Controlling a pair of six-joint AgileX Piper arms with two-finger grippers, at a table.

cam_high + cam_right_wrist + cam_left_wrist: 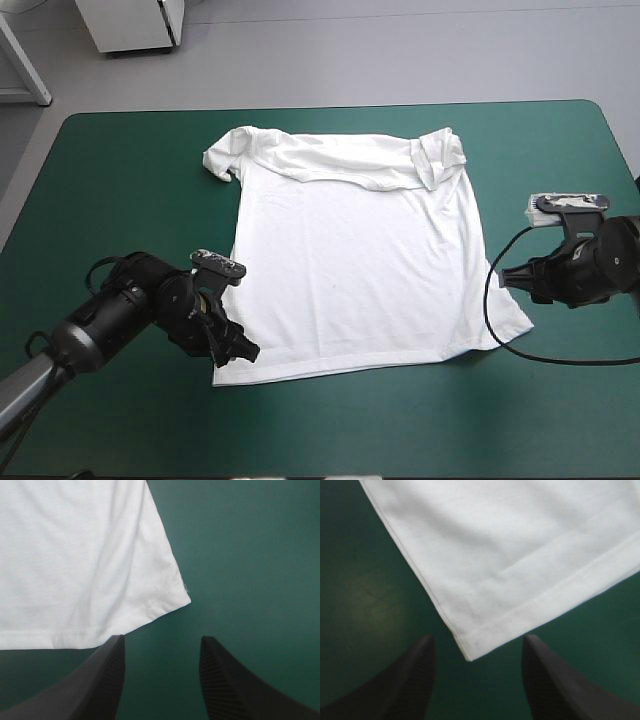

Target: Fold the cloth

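Note:
The white T-shirt (pixel 355 260) lies spread flat on the teal-green table, collar toward the far edge, the left sleeve sticking out and the right sleeve bunched up. My left gripper (pixel 238 352) sits at the shirt's near left hem corner; in the left wrist view the T-shirt corner (pixel 470 652) lies between the tips of its open fingers (pixel 415 672), untouched. My right gripper (pixel 512 280) is raised beside the near right hem corner. There the T-shirt corner (pixel 177 597) lies just ahead of its open fingers (pixel 107 670).
Bare teal-green cover (pixel 120 180) surrounds the shirt on all sides. A white cabinet (pixel 135 25) stands on the floor beyond the far left edge.

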